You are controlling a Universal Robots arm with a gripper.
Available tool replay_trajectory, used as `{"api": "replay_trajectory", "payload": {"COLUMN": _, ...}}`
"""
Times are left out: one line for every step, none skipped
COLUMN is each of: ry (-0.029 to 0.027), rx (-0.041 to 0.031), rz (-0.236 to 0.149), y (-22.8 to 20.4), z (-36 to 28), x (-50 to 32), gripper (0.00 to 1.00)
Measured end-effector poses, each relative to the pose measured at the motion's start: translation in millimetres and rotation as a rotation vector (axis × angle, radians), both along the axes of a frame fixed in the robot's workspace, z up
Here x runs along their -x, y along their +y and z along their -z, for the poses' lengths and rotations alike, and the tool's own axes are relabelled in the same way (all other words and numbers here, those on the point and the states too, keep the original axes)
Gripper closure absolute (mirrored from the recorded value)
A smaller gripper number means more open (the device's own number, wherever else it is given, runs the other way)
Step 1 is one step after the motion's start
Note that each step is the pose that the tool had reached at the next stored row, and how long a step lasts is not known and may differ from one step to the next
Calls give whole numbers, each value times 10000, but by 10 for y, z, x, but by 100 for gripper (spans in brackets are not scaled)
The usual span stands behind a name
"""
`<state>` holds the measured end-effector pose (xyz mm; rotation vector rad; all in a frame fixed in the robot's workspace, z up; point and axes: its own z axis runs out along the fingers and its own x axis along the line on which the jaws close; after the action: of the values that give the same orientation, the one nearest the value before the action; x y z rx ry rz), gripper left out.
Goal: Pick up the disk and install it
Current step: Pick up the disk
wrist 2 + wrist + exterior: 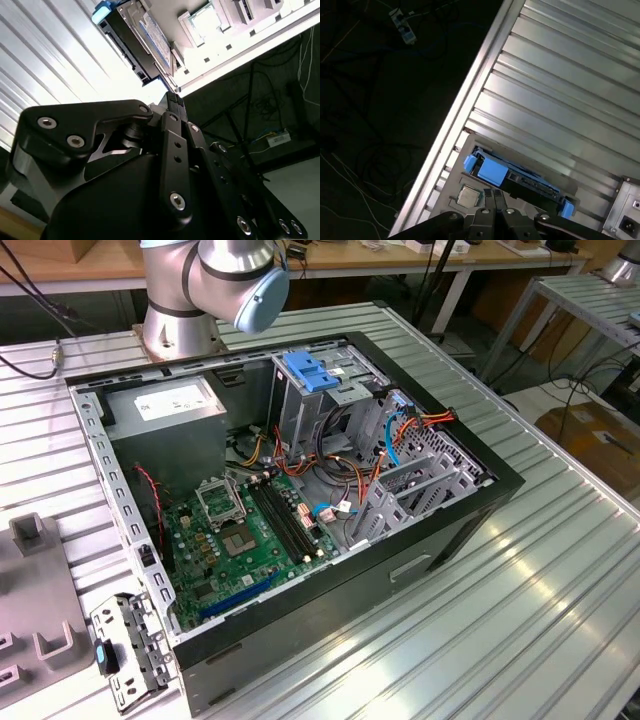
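My hand (494, 193) pressed together, empty, near disk (531, 186). Disk likely stiff, heavyish, shock-fragile; take across blue side rails (490, 171).

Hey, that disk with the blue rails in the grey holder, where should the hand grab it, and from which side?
Pinch the disk across its two broad flat faces, midway along the exposed long edge, coming down from above. It seems to stand on edge in the grey holder, with blue rails capping both ends. The hand, shut, hangs over the holder.
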<state>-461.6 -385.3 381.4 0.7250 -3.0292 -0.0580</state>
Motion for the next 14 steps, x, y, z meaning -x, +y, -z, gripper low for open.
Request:
{"api": "replay_trajectory", "payload": {"ry": 0, "rx": 0, "rz": -169, "y": 0, "z": 0, "x": 0, "gripper": 89}}
{"api": "replay_trajectory", "payload": {"ry": -1, "rx": 0, "rz": -289, "y": 0, "z": 1, "x": 0, "gripper": 89}}
{"api": "replay_trajectory", "payload": {"ry": 0, "rx": 0, "rz": -420, "y": 0, "z": 0, "x": 0, "gripper": 89}}
{"api": "replay_trajectory", "payload": {"ry": 0, "rx": 0, "rz": -557, "y": 0, "z": 0, "x": 0, "gripper": 89}}
{"api": "replay_trajectory", "payload": {"ry": 0, "rx": 0, "rz": -767, "y": 0, "z": 0, "x": 0, "gripper": 89}}
{"api": "replay_trajectory", "payload": {"ry": 0, "rx": 0, "rz": -944, "y": 0, "z": 0, "x": 0, "gripper": 89}}
{"api": "replay_trajectory", "payload": {"ry": 0, "rx": 0, "rz": -1097, "y": 0, "z": 0, "x": 0, "gripper": 89}}
{"api": "replay_trajectory", "payload": {"ry": 0, "rx": 0, "rz": -1329, "y": 0, "z": 0, "x": 0, "gripper": 89}}
{"api": "replay_trajectory", "payload": {"ry": 0, "rx": 0, "rz": -1467, "y": 0, "z": 0, "x": 0, "gripper": 89}}
{"api": "replay_trajectory", "payload": {"ry": 0, "rx": 0, "rz": -1615, "y": 0, "z": 0, "x": 0, "gripper": 89}}
{"api": "replay_trajectory", "payload": {"ry": 0, "rx": 0, "rz": -1746, "y": 0, "z": 0, "x": 0, "gripper": 89}}
{"api": "replay_trajectory", "payload": {"ry": 0, "rx": 0, "rz": -1935, "y": 0, "z": 0, "x": 0, "gripper": 89}}
{"api": "replay_trajectory", "payload": {"ry": 0, "rx": 0, "rz": -2239, "y": 0, "z": 0, "x": 0, "gripper": 89}}
{"api": "replay_trajectory", "payload": {"ry": 0, "rx": 0, "rz": -2461, "y": 0, "z": 0, "x": 0, "gripper": 89}}
